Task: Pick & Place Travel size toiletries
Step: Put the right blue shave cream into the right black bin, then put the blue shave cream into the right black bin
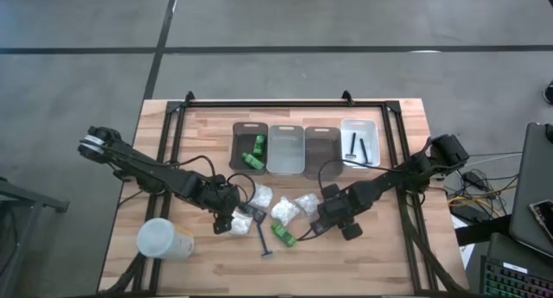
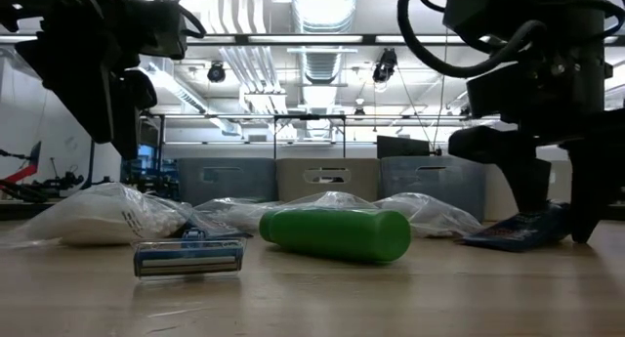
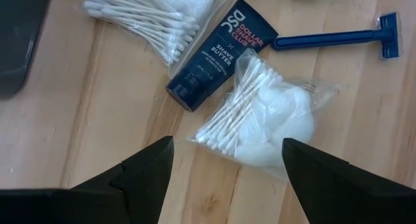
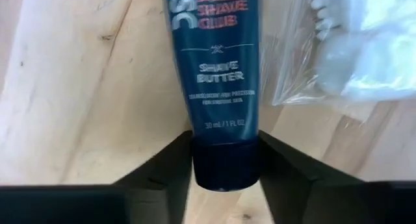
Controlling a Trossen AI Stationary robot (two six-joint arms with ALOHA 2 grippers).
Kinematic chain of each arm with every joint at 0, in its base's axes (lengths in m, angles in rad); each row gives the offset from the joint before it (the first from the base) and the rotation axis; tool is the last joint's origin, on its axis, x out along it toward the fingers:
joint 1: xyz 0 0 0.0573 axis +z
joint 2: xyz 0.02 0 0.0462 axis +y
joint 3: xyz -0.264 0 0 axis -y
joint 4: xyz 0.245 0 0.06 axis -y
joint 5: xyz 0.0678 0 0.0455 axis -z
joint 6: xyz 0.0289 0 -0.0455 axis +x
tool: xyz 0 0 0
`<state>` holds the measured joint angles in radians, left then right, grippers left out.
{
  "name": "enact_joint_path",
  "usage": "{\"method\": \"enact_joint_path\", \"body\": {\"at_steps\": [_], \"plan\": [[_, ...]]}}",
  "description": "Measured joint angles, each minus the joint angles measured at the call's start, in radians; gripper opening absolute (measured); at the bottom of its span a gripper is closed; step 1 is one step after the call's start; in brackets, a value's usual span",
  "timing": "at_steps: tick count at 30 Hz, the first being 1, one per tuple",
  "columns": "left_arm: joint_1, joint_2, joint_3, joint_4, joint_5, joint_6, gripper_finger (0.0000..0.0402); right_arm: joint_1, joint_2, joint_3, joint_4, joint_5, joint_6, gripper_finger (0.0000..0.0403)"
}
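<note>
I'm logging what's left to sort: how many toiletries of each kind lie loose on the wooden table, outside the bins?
White crinkly packets of cotton swabs: 4
Dark blue shave-butter tubes: 2
Bright green little bottle: 1
Blue T-shaped razor: 1
Total: 8

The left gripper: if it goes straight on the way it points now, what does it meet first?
Probably the clear crinkly packet of cotton swabs, lying between the open left gripper fingers' line. The dark blue shave-butter tube lies beyond; depth is unclear.
</note>
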<state>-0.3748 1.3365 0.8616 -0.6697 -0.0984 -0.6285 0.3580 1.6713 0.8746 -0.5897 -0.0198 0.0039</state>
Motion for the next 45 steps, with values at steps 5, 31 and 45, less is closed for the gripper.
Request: {"method": "enact_joint_path", "body": {"at_steps": [5,31,45], "plan": [[0.000,0.000,0.000,0.000,-0.001,0.000,0.0291,-0.001,-0.009,0.010,-0.010,-0.041,0.166,0.0118],[0.031,0.000,0.000,-0.013,-0.260,0.002,0.0291,-0.406,-0.399,-0.014,-0.041,0.318,1.311,0.0130],[0.031,0.000,0.000,-0.021,-0.260,-0.037,0.0291,-0.505,-0.302,-0.014,0.025,0.180,1.229,0.0245]]}}
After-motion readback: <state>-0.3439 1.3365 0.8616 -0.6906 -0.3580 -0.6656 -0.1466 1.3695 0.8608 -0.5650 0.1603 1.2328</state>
